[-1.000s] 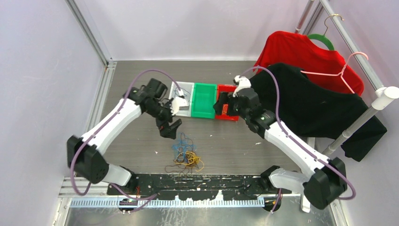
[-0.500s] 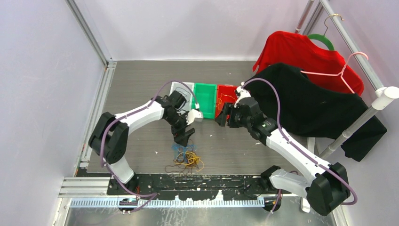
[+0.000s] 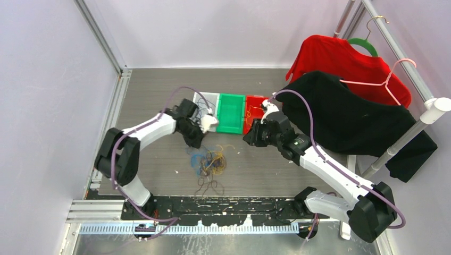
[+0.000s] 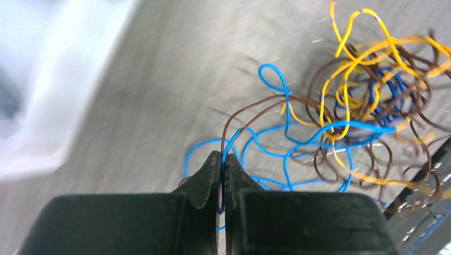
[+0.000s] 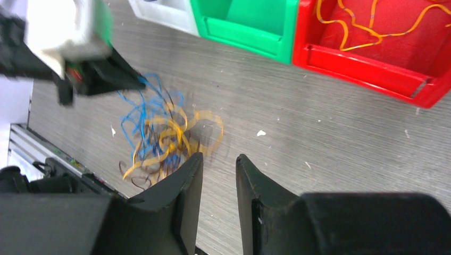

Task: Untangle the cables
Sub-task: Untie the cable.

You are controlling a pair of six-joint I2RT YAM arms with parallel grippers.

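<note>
The cables (image 3: 210, 162) are a loose tangle of thin blue, yellow and brown wires on the grey table, in front of the bins. In the left wrist view the tangle (image 4: 361, 106) spreads to the upper right of the fingers. My left gripper (image 4: 222, 159) is shut on a blue and a brown cable that run up out of its tips. From above, the left gripper (image 3: 194, 142) sits at the tangle's upper left edge. My right gripper (image 5: 219, 159) is partly open with nothing between its fingers, hovering to the right of the tangle (image 5: 159, 138). One yellow cable (image 5: 367, 26) lies in the red bin.
A white bin (image 3: 205, 100), a green bin (image 3: 230, 127) and a red bin (image 3: 255, 133) stand in a row behind the tangle. A black shirt (image 3: 351, 117) and a red shirt (image 3: 345, 58) hang on a rack at the right. The arms' black base rail (image 3: 213, 204) runs along the near edge.
My left gripper came down and shut on cables, dragging the tangle up toward the bins and stretching it out. My right gripper narrowed and dropped toward the table.
</note>
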